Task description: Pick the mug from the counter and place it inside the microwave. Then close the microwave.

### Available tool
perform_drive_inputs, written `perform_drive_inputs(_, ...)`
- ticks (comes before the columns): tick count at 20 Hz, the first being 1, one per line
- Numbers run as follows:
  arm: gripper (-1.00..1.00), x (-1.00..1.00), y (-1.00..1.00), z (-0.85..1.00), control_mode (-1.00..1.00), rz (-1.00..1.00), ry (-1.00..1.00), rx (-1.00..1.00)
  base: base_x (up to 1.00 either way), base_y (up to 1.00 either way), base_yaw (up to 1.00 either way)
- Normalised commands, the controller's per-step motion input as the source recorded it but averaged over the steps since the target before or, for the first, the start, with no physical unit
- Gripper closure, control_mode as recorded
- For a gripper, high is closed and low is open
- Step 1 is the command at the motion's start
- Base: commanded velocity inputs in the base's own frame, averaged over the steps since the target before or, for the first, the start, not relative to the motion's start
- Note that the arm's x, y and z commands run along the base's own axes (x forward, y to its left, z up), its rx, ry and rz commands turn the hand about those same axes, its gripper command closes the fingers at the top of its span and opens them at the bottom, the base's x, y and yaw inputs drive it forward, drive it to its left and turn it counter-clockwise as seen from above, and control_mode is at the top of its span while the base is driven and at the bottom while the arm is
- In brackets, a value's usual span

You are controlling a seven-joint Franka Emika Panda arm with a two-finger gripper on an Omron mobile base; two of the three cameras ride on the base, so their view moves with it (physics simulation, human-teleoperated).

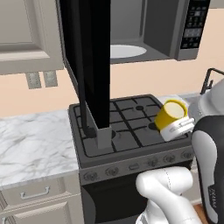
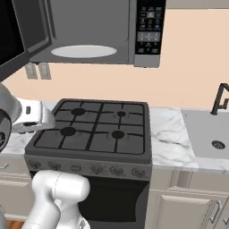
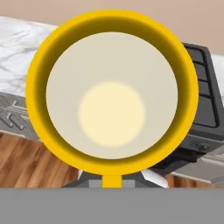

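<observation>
- In front of the stove, the mug [image 1: 171,114] is held clear of the bench [image 1: 30,140], tipped so that its mouth is turned up and toward the left base camera.
- At the mug's base, the end effector [image 1: 180,127] is seen as a white block; it is judged to be clamped on the mug, since the mug hangs in the air with nothing else under it, though the fingertips themselves are hidden.
- Through the hand camera, the mug [image 3: 111,94] is looked straight into: a yellow rim around a pale inside, with the bench [image 3: 17,48] and stove edge behind it.
- Overhead, the microwave [image 1: 148,30] stands open, its white turntable [image 1: 124,51] bare and its dark door [image 1: 89,61] hanging out over the left half of the stove.
- The carrying step is judged to be under way; the placing and the closing are not yet done.
- A knock against the open door or the lower lip of the cavity is the main risk, because the mug must be raised and carried forward and to the right, close to both.
- A slip could be caused by the tilt, and a tipped mug could roll on the turntable once released.
- If the arm is not drawn fully out, the door could be blocked when swung shut.
</observation>
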Motion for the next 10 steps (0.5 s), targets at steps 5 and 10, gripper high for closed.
perform_drive_inputs(5, 1.00, 0.11, -0.17, 0.57, -1.00, 0.00, -0.06, 0.04, 0.00, 0.00, 0.00)
perform_drive_inputs(10, 1.00, 0.30, -0.12, 0.49, -1.00, 0.00, -0.02, 0.03, 0.00, 0.00, 0.00)
